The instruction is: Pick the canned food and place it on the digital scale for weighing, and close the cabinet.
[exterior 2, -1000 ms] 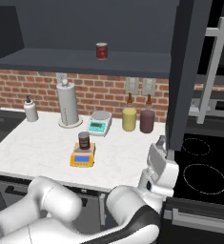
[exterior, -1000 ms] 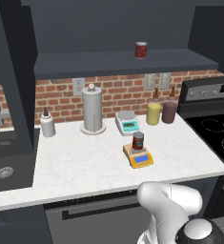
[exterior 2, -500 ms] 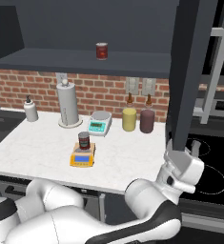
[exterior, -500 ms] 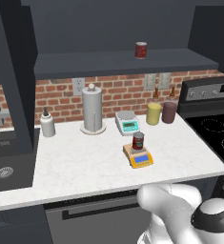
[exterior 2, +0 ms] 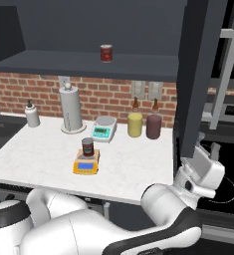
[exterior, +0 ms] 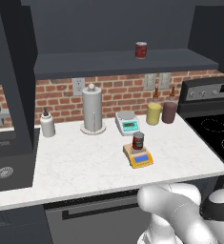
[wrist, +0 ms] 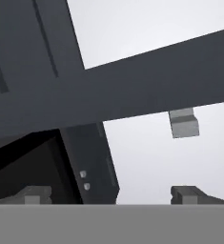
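Sat upright on the scale (exterior: 141, 157), the can (exterior: 138, 141), mid-counter (exterior: 75, 167). Hand (exterior 2: 206, 148) spread wide, gripping nothing, right beside the open cabinet door (exterior 2: 200, 74).

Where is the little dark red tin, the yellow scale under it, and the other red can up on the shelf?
Small dark red tin (exterior: 138, 141): left base view, on its label.
Flat yellow-orange scale (exterior: 142, 160): left base view, on its blue display.
Brighter red can (exterior 2: 106, 53): right base view, on its side, up on the dark shelf.
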